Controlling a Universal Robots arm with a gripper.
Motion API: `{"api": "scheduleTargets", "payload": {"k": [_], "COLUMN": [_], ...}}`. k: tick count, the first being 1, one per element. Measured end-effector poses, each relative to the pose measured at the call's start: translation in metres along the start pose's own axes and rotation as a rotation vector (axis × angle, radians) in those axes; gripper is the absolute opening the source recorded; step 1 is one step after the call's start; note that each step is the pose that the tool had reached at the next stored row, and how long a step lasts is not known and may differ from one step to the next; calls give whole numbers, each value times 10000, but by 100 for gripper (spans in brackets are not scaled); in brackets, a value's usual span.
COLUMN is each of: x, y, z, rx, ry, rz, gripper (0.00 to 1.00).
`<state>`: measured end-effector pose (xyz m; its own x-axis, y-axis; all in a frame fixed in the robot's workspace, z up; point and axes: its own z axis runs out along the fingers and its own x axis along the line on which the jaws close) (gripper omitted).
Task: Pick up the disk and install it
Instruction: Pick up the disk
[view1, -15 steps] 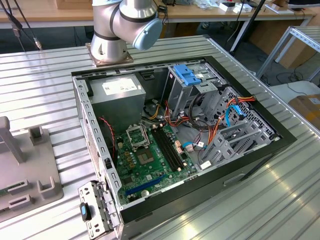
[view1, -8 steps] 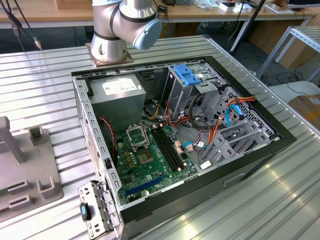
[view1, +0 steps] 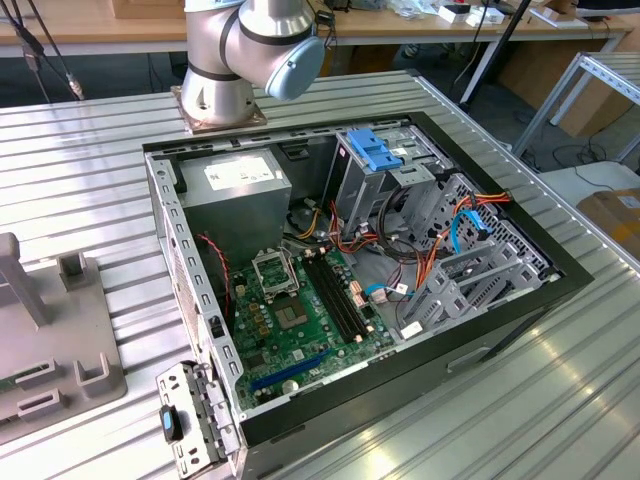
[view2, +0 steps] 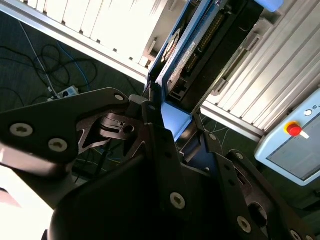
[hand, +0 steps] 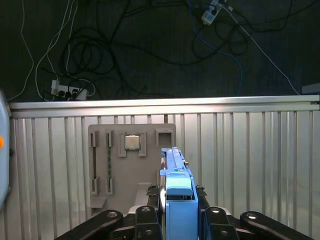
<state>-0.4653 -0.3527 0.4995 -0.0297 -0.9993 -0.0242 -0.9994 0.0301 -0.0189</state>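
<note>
While the gripper (hand: 177, 197) is pressed onto both faces of the disk (hand: 173, 162), we note it pinched edge-on, blue frame nearest, in free air over the ribbed table (hand: 250, 165). Beyond: grey fixture plate (hand: 142, 172), bare table either side, edge rail (hand: 165, 104), then cabled floor (hand: 150, 50). Exterior view: open case (view1: 380, 395), arm base (view1: 215, 95) at its 11 o'clock.

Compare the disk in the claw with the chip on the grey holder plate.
In the first wrist view, the disk has a bright blue frame, while the chip is a plain silver square. The disk is clamped edge-on in the claw, held off the table. The chip lies flat in a recess of the grey holder plate, with nothing touching it. Both are flat computer parts.
</note>
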Motion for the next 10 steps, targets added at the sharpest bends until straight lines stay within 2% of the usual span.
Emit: {"api": "scheduleTargets", "payload": {"k": [3,10], "x": [-1,-1], "y": [-1,-1], "z": [-50,-59], "rx": [1,3], "ry": [0,-6], "rz": [0,0], "gripper": [37,37]}}
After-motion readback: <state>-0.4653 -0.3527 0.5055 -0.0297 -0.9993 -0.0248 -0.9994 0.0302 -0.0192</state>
